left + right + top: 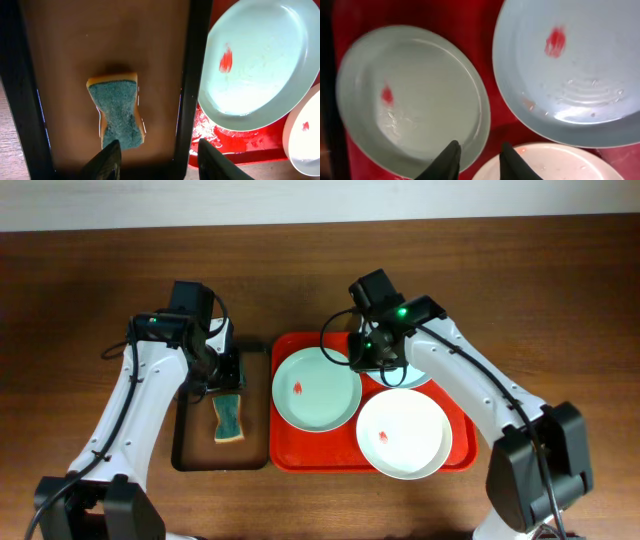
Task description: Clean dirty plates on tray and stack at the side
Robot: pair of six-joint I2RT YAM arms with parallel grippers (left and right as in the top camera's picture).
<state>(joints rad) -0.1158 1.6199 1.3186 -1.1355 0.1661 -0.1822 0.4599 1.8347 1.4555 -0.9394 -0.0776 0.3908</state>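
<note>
The left gripper (159, 150) hangs released and empty, its fingers wide apart over one end of the sponge (117, 112), which lies in the black tray (187, 75). The right gripper (480, 148) is parted more narrowly and grasps nothing, low over a gap between plates. All three plates (317, 388) lie on the red tray (285, 458), with red smears showing.
</note>
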